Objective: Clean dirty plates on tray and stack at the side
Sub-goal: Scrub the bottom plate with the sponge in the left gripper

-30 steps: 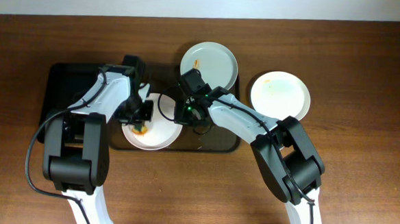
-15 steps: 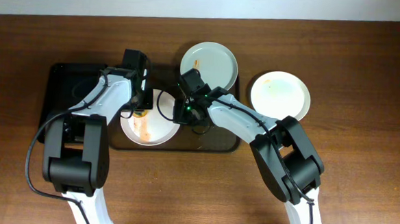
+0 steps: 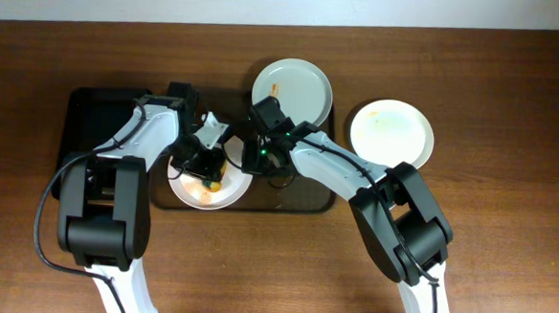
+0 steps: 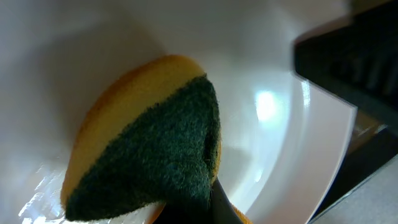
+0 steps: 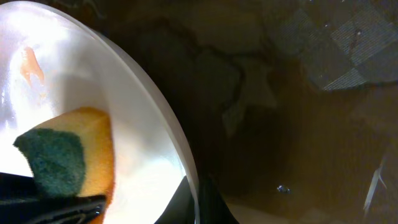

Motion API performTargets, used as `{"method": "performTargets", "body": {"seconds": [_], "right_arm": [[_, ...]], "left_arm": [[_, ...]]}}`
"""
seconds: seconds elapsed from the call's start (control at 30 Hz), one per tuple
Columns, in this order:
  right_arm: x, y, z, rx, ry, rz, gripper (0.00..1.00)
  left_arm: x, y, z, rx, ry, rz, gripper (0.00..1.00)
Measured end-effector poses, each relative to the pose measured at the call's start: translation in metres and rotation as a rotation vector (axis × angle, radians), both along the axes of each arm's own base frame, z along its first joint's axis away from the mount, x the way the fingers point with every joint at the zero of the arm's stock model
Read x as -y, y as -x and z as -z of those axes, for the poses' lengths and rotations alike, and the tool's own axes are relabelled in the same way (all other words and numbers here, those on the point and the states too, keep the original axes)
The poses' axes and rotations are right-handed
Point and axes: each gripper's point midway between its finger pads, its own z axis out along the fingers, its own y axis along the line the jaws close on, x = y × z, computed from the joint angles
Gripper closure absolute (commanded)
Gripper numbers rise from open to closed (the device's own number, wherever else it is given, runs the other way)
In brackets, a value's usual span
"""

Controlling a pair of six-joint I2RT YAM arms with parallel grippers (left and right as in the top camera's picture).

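The left gripper (image 3: 201,158) was clamped on a yellow sponge (image 4: 155,143) with a green scouring face, and the sponge was pressed flat against the inner surface of the dirty plate (image 3: 190,188), near its middle. The right gripper (image 3: 258,157) reached in from the other side, its fingers closed in a pinch on the plate's right-hand rim, one dark fingertip (image 5: 208,202) showing at the plate's outer edge in the right wrist view. An orange smear (image 5: 31,65) remained on the plate's front side. The plate sat in the black tray (image 3: 94,128), towards its front rim and about midway across; the two grippers crowded it from left and right. The tray's left half lay partly under the left arm. A second plate (image 3: 293,88) rested at the tray's back right corner, just behind the right gripper, and a third plate (image 3: 391,132) lay on the wooden table (image 3: 505,235), to the right of the tray and apart from it.
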Motion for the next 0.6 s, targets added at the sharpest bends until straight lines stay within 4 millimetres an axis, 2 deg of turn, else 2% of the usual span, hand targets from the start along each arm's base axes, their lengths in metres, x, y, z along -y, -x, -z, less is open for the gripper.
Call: {"method": "performTargets", "body": {"seconds": [0.1,0.13,0.2,0.23,0.27,0.37,0.43,0.5,0.53,0.6], "right_arm": [[0.0,0.0,0.0,-0.001,-0.002,0.001,0.96],[-0.001,0.0,0.0,-0.001,-0.003,0.0,0.96],[-0.001,0.0,0.0,-0.001,-0.003,0.0,0.96],[-0.001,0.0,0.0,-0.001,-0.003,0.0,0.96],[-0.001,0.0,0.0,-0.001,-0.003,0.0,0.96],[-0.001,0.0,0.0,-0.001,-0.003,0.0,0.96],[-0.001,0.0,0.0,-0.001,-0.003,0.0,0.96],[-0.001,0.0,0.0,-0.001,-0.003,0.0,0.96],[-0.001,0.0,0.0,-0.001,-0.003,0.0,0.96],[-0.001,0.0,0.0,-0.001,-0.003,0.0,0.96]], "left_arm": [[-0.001,-0.009,0.002,0.006,-0.026,-0.101,0.99],[-0.007,-0.015,0.002,0.001,-0.102,-0.214,0.99],[-0.026,-0.013,0.002,-0.038,-0.244,-0.432,0.99],[-0.046,-0.007,0.002,-0.047,-0.36,-0.512,0.99],[-0.057,0.0,0.002,-0.066,-0.429,-0.581,0.99],[-0.075,0.022,0.0,-0.126,-0.555,-0.623,0.99],[-0.07,0.027,0.001,-0.149,-0.513,-0.528,0.99],[-0.055,0.032,0.001,-0.188,-0.39,-0.409,0.99],[-0.034,0.04,0.0,-0.231,-0.245,-0.313,0.99],[-0.01,0.046,0.0,-0.263,-0.093,-0.235,0.99]]}}
